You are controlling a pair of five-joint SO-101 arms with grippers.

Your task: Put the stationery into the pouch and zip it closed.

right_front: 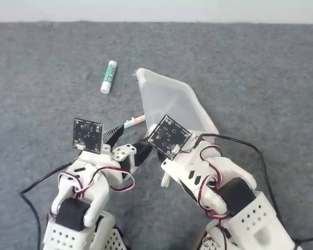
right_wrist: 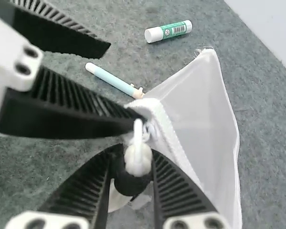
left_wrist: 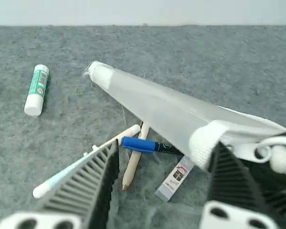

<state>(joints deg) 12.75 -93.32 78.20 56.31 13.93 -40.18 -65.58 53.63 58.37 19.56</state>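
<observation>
A translucent white pouch (right_front: 172,101) is lifted off the grey mat at its near end. My right gripper (right_wrist: 133,164) is shut on the white zipper pull (right_wrist: 138,160) at that end. My left gripper (left_wrist: 167,152) stands open right beside it, and the pouch's zipper tape (left_wrist: 205,143) rests against one finger (left_wrist: 233,181). Below the pouch on the mat lie a pale blue pen (left_wrist: 76,164), a blue marker (left_wrist: 143,145), a wooden pencil (left_wrist: 133,164) and a small flat case (left_wrist: 174,179). A green and white glue stick (right_front: 108,76) lies apart to the far left.
The grey mat (right_front: 261,67) runs to a pale strip (right_front: 156,10) at the back. Black cables (right_front: 39,182) trail beside the left arm and the right arm (right_front: 261,156). Open mat lies left and right of the pouch.
</observation>
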